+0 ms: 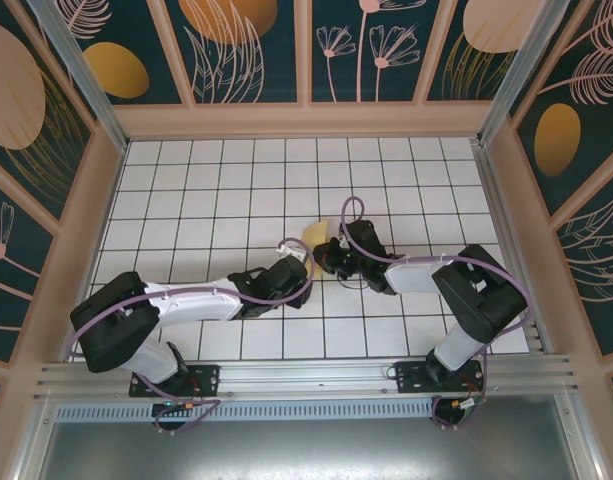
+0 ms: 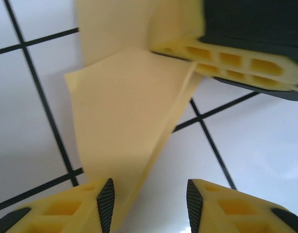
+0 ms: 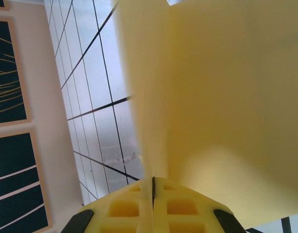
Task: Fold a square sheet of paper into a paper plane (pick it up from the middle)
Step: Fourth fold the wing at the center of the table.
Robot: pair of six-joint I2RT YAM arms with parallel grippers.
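Note:
The folded pale-yellow paper (image 1: 317, 234) stands up off the tiles in the middle of the table, between the two arms. My right gripper (image 3: 152, 187) is shut on its lower edge, and the creased sheet (image 3: 226, 97) fans upward from the closed fingers. My left gripper (image 2: 149, 201) is open, jaws well apart. A flap of the paper (image 2: 124, 111) runs down beside its left finger (image 2: 106, 199) without being pinched. In the left wrist view the right gripper's fingers (image 2: 236, 65) clamp the sheet partway along its fold. From above, the left gripper (image 1: 304, 268) and right gripper (image 1: 326, 258) sit close together.
White grid-tiled table (image 1: 236, 190) with patterned walls on three sides (image 1: 306, 60). An aluminium rail (image 1: 306, 375) runs along the near edge by the arm bases. Open tiles lie behind and to both sides of the paper.

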